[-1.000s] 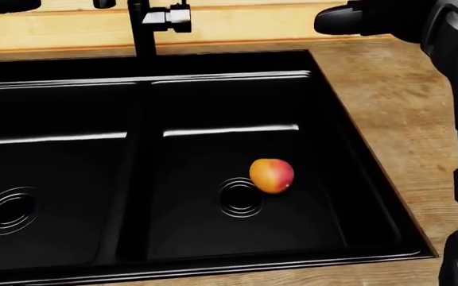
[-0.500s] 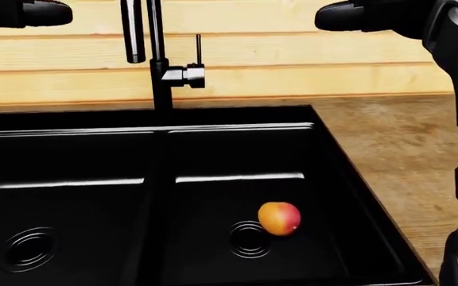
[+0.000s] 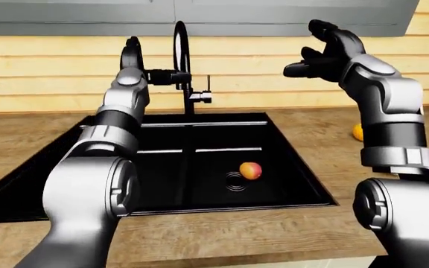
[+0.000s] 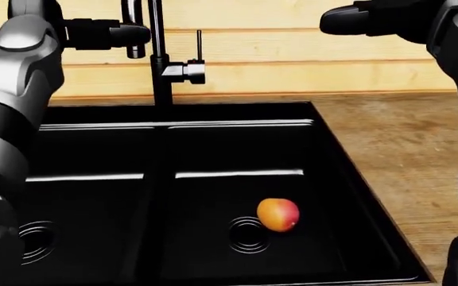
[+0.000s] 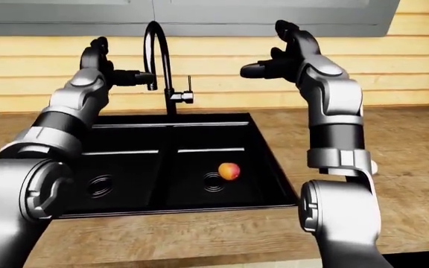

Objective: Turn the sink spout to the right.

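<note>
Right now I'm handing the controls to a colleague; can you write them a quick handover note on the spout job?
Left hand: raised, fingertips at the spout outlet; grip not confirmed.
Right hand: open, raised to the right of the spout, holding nothing.
The spout arches above the left basin of the sink. A fruit lies by the right basin's drain.
Under way: left hand's reach.
Left: push the spout right.

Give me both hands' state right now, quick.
Left hand: at the spout tip, fingers reaching to it; a closed grip cannot be told.
Right hand: open, holding nothing, raised to the right of the spout.
</note>
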`<state>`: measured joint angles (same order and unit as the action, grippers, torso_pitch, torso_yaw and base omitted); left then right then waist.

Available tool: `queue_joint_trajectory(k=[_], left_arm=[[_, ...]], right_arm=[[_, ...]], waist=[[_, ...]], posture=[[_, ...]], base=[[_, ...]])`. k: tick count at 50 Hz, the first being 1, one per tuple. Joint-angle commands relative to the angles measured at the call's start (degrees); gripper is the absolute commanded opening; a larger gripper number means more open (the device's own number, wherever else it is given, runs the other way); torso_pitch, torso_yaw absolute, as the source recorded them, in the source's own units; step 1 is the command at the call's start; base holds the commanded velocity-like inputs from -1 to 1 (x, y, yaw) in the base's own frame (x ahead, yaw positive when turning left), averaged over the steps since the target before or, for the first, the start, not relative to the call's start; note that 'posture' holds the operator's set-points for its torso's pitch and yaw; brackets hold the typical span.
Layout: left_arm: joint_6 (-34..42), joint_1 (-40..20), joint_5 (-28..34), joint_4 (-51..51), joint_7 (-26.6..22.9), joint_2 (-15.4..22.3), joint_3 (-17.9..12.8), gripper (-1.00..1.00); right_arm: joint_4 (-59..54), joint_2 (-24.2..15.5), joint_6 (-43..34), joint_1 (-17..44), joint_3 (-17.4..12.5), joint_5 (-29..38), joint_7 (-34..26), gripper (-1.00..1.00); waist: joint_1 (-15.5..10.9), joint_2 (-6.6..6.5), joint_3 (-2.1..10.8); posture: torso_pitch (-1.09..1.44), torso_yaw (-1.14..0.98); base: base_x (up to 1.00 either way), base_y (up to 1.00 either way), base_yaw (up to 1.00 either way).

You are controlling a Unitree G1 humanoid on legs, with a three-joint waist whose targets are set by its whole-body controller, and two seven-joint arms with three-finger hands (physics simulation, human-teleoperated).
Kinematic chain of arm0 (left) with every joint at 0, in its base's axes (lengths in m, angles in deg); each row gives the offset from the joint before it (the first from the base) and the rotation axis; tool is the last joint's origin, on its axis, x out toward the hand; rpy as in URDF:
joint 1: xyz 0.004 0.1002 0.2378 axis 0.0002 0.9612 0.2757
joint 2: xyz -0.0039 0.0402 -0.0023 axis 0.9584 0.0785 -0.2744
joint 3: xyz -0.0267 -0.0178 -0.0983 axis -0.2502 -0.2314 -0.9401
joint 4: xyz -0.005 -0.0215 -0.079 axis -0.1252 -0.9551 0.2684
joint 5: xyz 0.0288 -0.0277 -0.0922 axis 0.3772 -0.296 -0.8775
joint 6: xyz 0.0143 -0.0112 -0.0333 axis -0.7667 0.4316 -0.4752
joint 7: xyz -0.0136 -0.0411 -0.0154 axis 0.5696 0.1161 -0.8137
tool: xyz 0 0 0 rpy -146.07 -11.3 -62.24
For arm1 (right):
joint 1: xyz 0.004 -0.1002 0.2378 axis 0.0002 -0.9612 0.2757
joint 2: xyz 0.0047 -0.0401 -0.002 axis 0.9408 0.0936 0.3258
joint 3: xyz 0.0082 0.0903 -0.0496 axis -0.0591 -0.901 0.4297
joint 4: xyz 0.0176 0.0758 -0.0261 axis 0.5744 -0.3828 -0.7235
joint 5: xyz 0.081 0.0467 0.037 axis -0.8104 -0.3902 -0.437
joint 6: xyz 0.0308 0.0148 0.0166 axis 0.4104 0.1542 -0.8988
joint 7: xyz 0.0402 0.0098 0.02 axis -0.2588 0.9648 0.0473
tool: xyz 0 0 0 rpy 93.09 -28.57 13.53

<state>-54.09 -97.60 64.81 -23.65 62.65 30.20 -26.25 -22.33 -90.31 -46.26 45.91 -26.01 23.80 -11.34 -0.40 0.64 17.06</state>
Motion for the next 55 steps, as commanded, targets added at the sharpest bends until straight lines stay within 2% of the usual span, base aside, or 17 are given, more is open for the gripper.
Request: queue_joint_trajectory(k=[1, 13, 55], left_arm=[[0.1, -2.4, 0.1, 2.1, 0.5, 0.0, -0.2, 1.0], [2.2, -3.2, -0.9, 2.0, 1.7, -2.0, -1.1, 1.0], [2.3, -4.6, -1.0, 3.3, 1.6, -9.0, 1.8, 1.0]], right_arm=[[2.1, -0.8, 1.4, 2.1, -0.5, -0.3, 0.2, 1.0], [4.7, -1.5, -0.6, 1.5, -0.8, -0.8, 0.4, 1.0], [9.4, -2.7, -3.5, -0.4, -1.6, -1.9, 0.7, 1.0]], waist=[[0.0, 0.09, 0.84], [0.3, 0.2, 0.96], [0.3, 0.95, 0.98]], posture=[[-0.45, 0.0], [-0.45, 0.0], [-0.45, 0.0]], base=[[0.0, 0.0, 0.0], [0.0, 0.0, 0.0], [0.0, 0.0, 0.0]])
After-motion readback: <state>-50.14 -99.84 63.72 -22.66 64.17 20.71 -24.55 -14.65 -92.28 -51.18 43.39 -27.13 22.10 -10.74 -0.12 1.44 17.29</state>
